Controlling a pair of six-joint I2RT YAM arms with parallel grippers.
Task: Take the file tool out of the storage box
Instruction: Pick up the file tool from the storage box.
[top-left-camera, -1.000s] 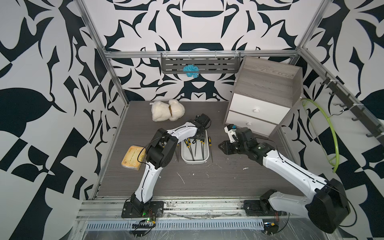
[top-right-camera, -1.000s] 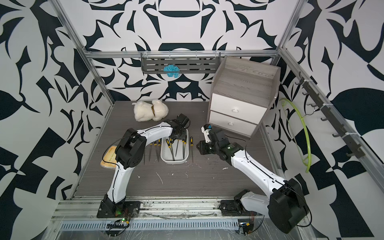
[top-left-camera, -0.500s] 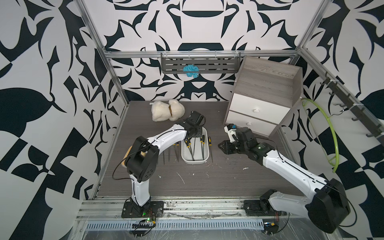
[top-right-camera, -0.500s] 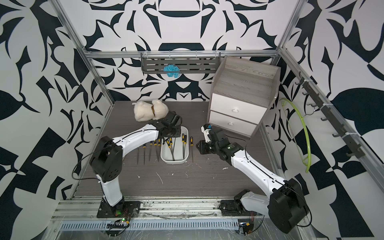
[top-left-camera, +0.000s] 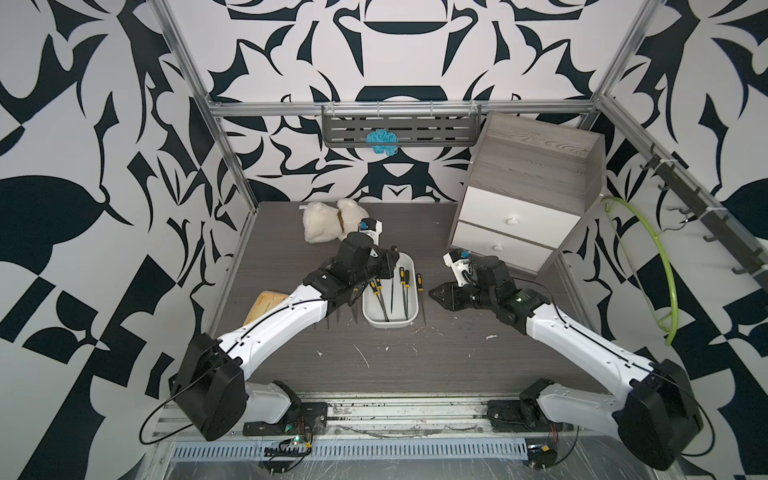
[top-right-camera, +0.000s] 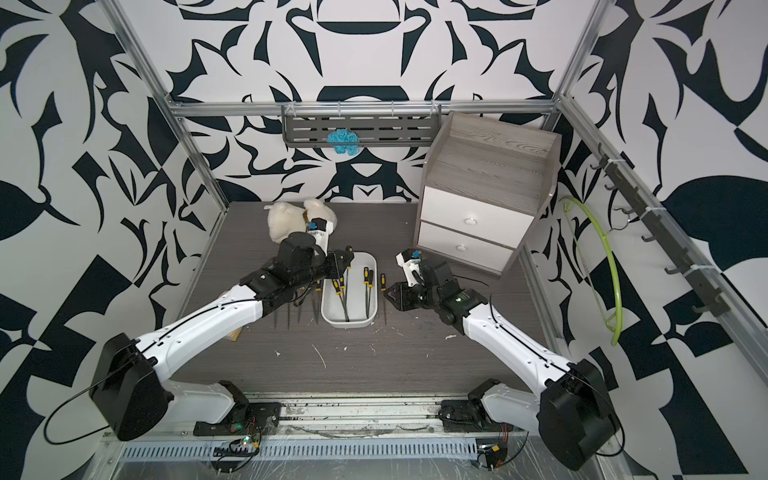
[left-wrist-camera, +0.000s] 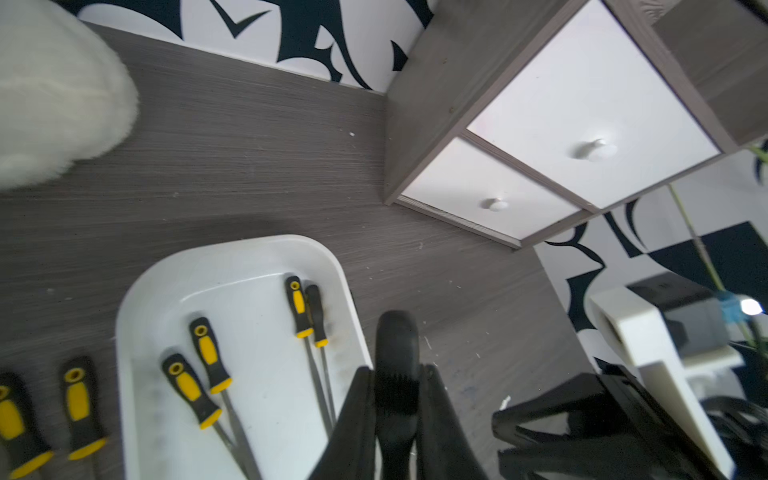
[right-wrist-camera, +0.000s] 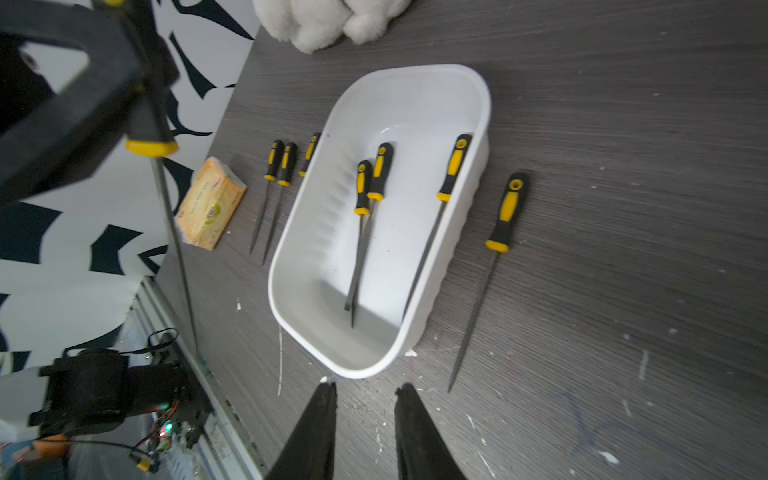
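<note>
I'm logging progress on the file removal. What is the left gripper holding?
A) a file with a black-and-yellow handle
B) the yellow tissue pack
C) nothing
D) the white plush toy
A: the left gripper is shut on the black handle of the file tool, whose thin shaft hangs below the handle in the right wrist view.

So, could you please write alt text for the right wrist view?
A white storage box on a grey table holds several yellow-and-black files; more files lie beside both long sides. The left end effector grips one file, and the right end effector is open.
</note>
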